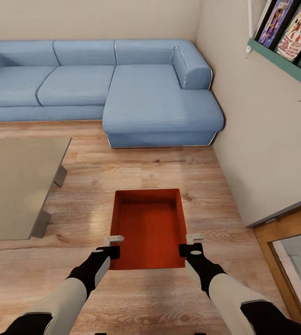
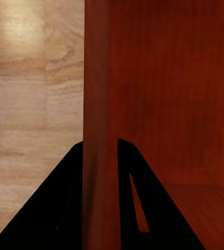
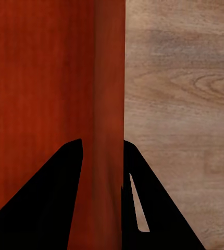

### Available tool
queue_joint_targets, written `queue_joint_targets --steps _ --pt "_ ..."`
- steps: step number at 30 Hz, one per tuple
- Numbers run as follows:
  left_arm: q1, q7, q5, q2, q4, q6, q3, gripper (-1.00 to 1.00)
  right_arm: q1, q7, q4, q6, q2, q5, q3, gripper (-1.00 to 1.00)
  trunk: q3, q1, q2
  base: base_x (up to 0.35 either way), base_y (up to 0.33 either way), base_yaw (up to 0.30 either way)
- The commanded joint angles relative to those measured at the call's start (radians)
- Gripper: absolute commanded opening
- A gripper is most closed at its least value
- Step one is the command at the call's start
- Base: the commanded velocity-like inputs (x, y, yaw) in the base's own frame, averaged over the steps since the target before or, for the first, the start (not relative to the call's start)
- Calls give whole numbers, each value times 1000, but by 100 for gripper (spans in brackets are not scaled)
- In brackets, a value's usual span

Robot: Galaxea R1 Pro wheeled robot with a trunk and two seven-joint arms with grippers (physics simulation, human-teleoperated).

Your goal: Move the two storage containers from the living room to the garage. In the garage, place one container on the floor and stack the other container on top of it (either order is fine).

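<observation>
At the far left of the head view stands a low table with a flat, matte grey-beige top (image 1: 15, 186) on slanted grey legs, its surface smooth and plain. Behind it, along the pale wall, runs a long pale-blue fabric corner sofa (image 1: 122, 88) with rounded cushions, thin light piping and a chaise section that reaches forward toward the room. The light wood-plank floor (image 1: 150, 298) shows brown grain and knots in long horizontal boards.

In the middle, held above those planks, is a red-orange rectangular storage container (image 1: 149, 230) with low straight walls and a flat bottom; its inside looks finely ribbed, darker in the shadowed far corners. The left gripper (image 1: 113, 246) grips its left wall near the front corner: in the left wrist view the two black, wedge-shaped fingers (image 2: 148, 208) sit one on each side of the upright red wall (image 2: 96, 130), pinching it. The right gripper (image 1: 193, 244) does the same at the right wall, and the right wrist view shows its black fingers (image 3: 44, 203) straddling and clamping that wall (image 3: 109, 104), with wood planks beyond it.

To the right rises a plain off-white wall (image 1: 267, 149) bearing a teal-green shelf (image 1: 281, 63) that holds upright, colourfully printed books. At the lower right corner an orange-wood frame (image 1: 271, 251) borders a pale panel.
</observation>
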Motion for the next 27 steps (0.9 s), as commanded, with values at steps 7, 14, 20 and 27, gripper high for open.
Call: queue_joint_targets --steps 7,14,20,27 --pt "0 4 2 1 -15 6 -5 -100 0 -2 4 5 -8 -18 31 -100 21 -27 49 0 0 0" --pt "0 4 2 1 -15 6 -5 -100 0 -2 5 15 -9 -19 30 -100 43 -54 98 0 0 0" --pt "0 4 2 1 -15 6 -5 -100 0 -1 4 24 -7 -18 30 -100 62 -77 140 0 0 0" --pt "0 4 2 1 -15 6 -5 -100 1 -1 5 25 -7 -17 30 -100 84 -104 189 0 0 0"
